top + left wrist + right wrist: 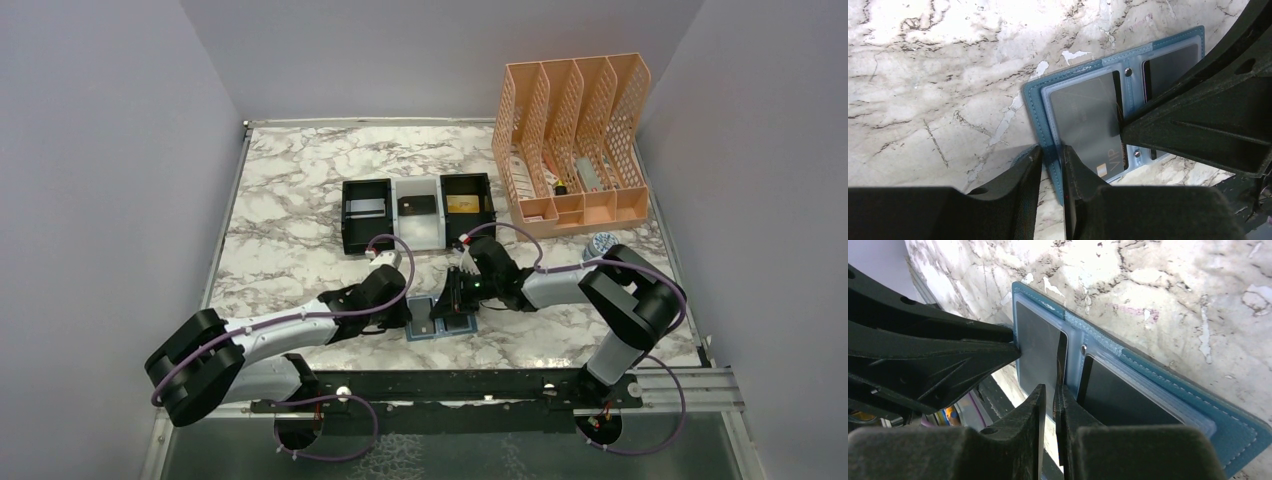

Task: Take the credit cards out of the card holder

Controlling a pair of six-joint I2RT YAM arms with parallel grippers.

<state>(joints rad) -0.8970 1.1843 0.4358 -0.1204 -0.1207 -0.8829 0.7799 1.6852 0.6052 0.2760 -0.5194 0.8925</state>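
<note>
From above you see the card holder [455,325] lying open on the table [290,200] between both arms. The left wrist view shows the left gripper [1050,161] closing on its edge. The right wrist view shows the right gripper [1050,392] almost closed, straddling a dark credit card [1061,360]. Whether it grips the card you cannot tell.

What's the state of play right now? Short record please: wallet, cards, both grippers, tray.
wallet: open flat on the marble table
in wallet: grey card in one panel, dark card in the other
left gripper: closing on the wallet's outer edge beside the grey card
right gripper: straddling the grey card's inner edge, by the fold
tray: behind the wallet; silver card, black card, gold card, one per compartment
left to do: two cards not yet out of the wallet
</note>
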